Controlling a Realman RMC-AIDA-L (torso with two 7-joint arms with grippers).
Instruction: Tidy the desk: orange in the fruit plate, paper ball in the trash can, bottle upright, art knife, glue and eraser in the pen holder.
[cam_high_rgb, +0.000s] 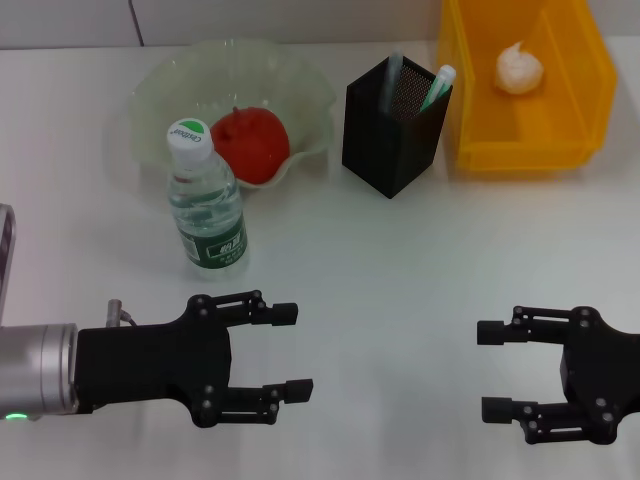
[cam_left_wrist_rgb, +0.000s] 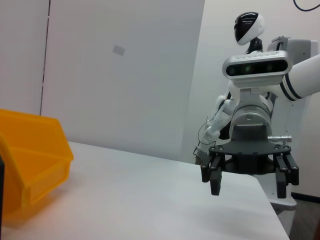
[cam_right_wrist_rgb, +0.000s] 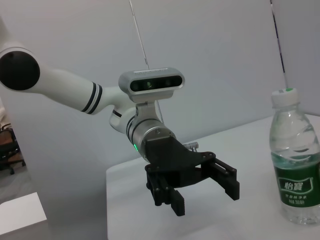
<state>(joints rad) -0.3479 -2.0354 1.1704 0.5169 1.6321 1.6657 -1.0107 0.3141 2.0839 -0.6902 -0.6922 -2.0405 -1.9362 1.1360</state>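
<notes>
a: head view, item one: orange (cam_high_rgb: 250, 143), lying in the fruit plate (cam_high_rgb: 160, 85), far left of the white table (cam_high_rgb: 400, 280).
b: item two?
a: bottle (cam_high_rgb: 205, 195), upright, white-and-green cap on top, standing just in front of the fruit plate's near rim.
b: the holder?
a: pen holder (cam_high_rgb: 390, 125), black mesh, far centre, right of the fruit plate. two stick-shaped things poke out of it, one grey, one green and white. cannot tell if the eraser is inside.
b: paper?
a: paper ball (cam_high_rgb: 519, 68), resting inside the trash can (cam_high_rgb: 520, 145), far right.
b: and the hands?
a: left hand (cam_high_rgb: 285, 352), near left, low over the table, fingers spread wide, gripping nothing; bottle a little beyond it. right hand (cam_high_rgb: 500, 370), near right, fingers likewise parted, nothing between them. well apart from each other.
b: wrist views agree?
a: yes. left wrist view shows the right hand (cam_left_wrist_rgb: 247, 182) empty over the table, the trash can (cam_left_wrist_rgb: 35, 165) off to one side. right wrist view shows the left hand (cam_right_wrist_rgb: 205, 192) agape and the bottle (cam_right_wrist_rgb: 296, 160) standing.
</notes>
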